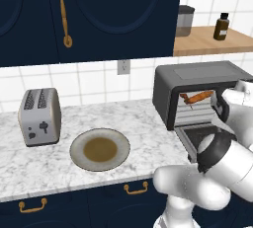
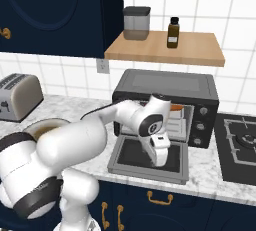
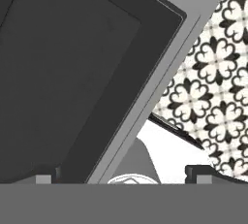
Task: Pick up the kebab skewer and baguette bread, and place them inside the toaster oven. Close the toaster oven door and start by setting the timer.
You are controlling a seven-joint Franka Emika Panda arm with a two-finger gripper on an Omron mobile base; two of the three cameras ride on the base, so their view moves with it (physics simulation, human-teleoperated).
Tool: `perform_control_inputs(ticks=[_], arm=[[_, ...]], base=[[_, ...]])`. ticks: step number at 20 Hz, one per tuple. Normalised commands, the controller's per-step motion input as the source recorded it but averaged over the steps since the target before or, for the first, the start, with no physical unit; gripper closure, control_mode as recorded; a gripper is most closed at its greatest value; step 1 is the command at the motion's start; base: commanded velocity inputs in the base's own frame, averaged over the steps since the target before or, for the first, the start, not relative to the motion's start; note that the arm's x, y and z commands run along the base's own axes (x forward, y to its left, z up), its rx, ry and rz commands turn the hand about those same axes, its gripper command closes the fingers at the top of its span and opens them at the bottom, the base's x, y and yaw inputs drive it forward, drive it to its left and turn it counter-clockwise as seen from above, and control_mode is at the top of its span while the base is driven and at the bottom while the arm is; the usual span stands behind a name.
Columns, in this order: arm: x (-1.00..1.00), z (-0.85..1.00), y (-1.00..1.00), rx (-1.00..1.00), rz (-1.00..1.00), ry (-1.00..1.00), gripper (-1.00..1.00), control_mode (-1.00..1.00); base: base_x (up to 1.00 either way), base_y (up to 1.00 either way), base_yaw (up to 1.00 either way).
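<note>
The toaster oven [image 1: 197, 76] stands at the counter's right with its door [image 2: 131, 156] dropped open and lying flat. On the rack inside lies the orange-brown baguette bread [image 1: 202, 95], and the darker kebab skewer [image 1: 186, 99] lies at its left end. The bread's end [image 2: 176, 108] peeks out behind my forearm. My gripper [image 2: 159, 163] points straight down over the middle of the open door. In the hand view my gripper [image 3: 123, 177] is open with nothing between the fingertips [image 3: 46, 177], above the door's dark glass [image 3: 63, 72] and its grey front edge.
An empty plate [image 1: 76, 143] and a silver two-slot toaster [image 1: 39, 116] sit left of the oven. The oven knobs [image 2: 202, 125] are on its right face, and a stove top [image 2: 240, 140] lies beyond. A shelf [image 2: 165, 49] with a jar and a bottle hangs above.
</note>
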Motion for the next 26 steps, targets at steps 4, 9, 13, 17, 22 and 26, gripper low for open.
perform_control_inputs(ticks=[4, 9, 13, 17, 22, 26], arm=[[-1.00, -0.02, 0.20, -0.08, 0.70, 0.06, -1.00, -1.00], [-0.49, -0.32, 0.05, 0.00, 0.58, 0.06, -1.00, -1.00], [0.18, -0.40, 0.00, 0.00, 0.24, 0.05, -1.00, -1.00], [0.30, -0.40, -0.05, 0.01, 0.21, 0.15, -1.00, -1.00], [0.30, -0.49, -0.07, 0.00, 0.08, 0.05, -1.00, -1.00], [0.51, -0.31, -0.26, 0.01, 0.00, 0.00, -1.00, -1.00]], base=[[0.00, 0.00, 0.00], [0.00, 0.00, 0.00], [0.00, 0.00, 0.00], [0.00, 0.00, 0.00], [0.00, 0.00, 0.00], [0.00, 0.00, 0.00]])
